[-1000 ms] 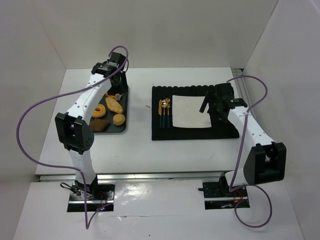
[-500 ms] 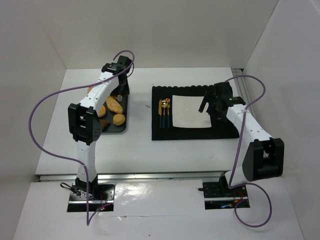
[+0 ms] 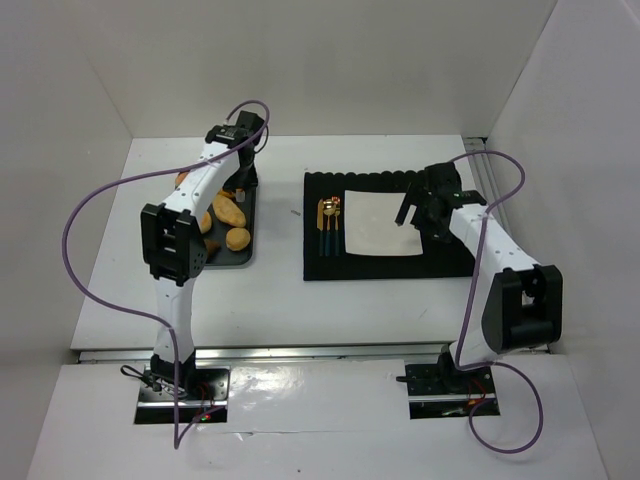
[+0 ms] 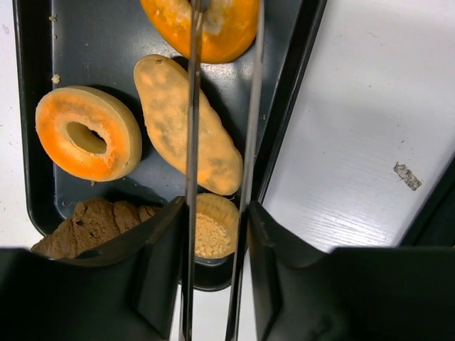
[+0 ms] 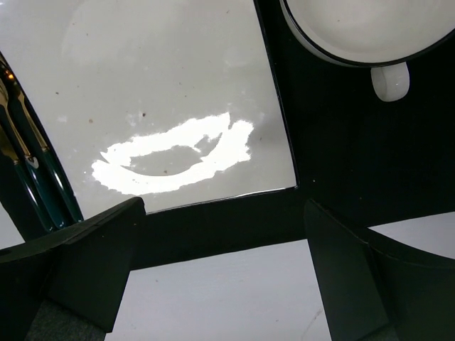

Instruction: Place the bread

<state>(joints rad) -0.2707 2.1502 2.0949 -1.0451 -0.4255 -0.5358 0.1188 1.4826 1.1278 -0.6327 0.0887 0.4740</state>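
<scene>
Placing not yet started. Shows black ribbed mat (image 3: 385, 265) mid-tabletop bearing bare white square plate (image 3: 383, 225). Finds golden-brown bread pieces (image 4: 167, 114) all in black rectangular tray (image 4: 106, 42) near left edge. Pinches thin metal tongs (image 4: 190, 177) narrowly in left gripper (image 4: 213, 209); spreads right gripper (image 5: 224, 209) wide, empty.

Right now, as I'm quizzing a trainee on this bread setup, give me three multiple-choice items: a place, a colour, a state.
1. Where is the donut? A on the tray B in a bowl C on bare table
2. What colour is the mat? A white B black C red
3. The right gripper is: A shut on a spoon B shut on bread C open
Answers: 1A, it sits on the tray floor; 2B, it looks black from above; 3C, its fingers stand wide apart, nothing between.
</scene>
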